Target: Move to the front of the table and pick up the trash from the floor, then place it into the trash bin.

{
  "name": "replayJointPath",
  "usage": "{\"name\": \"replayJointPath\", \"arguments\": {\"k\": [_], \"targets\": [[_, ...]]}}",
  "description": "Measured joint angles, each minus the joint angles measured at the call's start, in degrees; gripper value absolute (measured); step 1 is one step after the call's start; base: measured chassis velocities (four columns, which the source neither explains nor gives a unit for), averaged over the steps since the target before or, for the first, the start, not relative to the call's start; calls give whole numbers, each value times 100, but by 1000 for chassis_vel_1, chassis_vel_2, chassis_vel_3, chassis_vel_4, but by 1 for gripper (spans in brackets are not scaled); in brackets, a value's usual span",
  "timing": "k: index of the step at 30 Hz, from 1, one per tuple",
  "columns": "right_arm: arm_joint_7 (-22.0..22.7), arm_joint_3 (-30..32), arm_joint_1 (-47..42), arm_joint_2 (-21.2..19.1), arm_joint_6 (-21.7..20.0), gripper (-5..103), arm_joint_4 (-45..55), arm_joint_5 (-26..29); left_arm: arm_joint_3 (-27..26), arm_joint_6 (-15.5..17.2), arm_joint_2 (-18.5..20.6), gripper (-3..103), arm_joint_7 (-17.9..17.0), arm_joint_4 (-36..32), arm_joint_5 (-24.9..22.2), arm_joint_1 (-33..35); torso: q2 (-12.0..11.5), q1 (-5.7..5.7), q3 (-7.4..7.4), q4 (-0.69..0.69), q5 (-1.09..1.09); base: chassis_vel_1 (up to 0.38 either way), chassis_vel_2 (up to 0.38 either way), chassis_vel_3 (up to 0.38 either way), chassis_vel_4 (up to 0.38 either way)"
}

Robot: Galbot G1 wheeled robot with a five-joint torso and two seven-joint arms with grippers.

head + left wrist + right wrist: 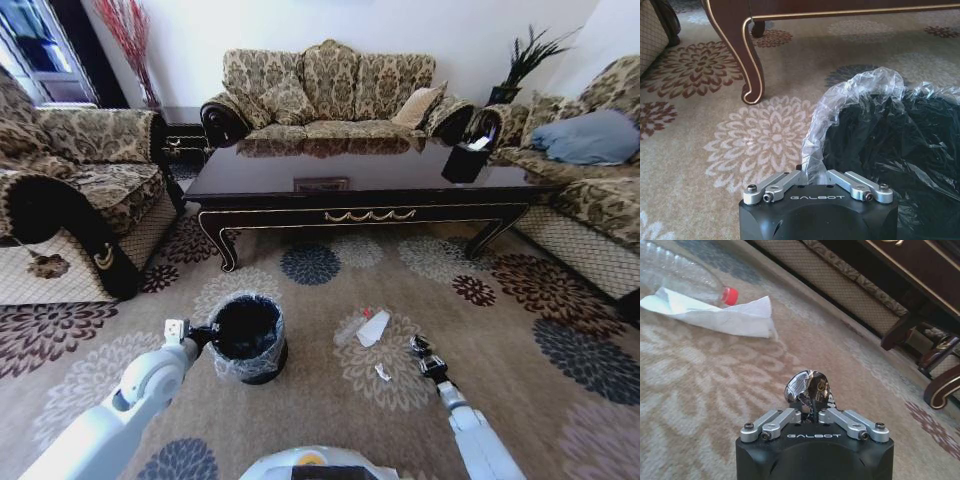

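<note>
The small dark wrapper (808, 388) is pinched in the right gripper (810, 407), low over the carpet (520, 340). I'd lift it clear and carry it across without loosening, since foil that crinkly could slip. The trash bin (247, 340) sits to the left, well apart from that hand, in front of the table (360, 180). The left gripper (812, 175) is clamped on the liner bag (850, 95) at the rim. A plastic bottle (685, 280) and white paper (725, 315) lie beyond it.

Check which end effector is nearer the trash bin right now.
Left. The left end effector sits at the trash bin rim, closed on its liner bag. The right end effector is off to the bin's right over the carpet, holding a dark wrapper.
</note>
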Motion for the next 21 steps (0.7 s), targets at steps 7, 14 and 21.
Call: {"name": "replayJointPath", "arguments": {"k": [7,14,21], "targets": [[-81,-114,-526,-98,-154,3,970,668,778,64,239,3,-101,164,-303,-984,0,0,0,0,4,0,0,0,0],[-307,-132,-1520,-350,-518,3,2683,1748,2019,188,331,3,-236,443,-697,-2149,0,0,0,-2,3,0,0,0,0],[-514,-34,-2615,-516,-954,3,4796,2735,3373,287,-232,3,-519,879,-1029,-3466,0,0,0,-1,0,0,0,0,0]]}}
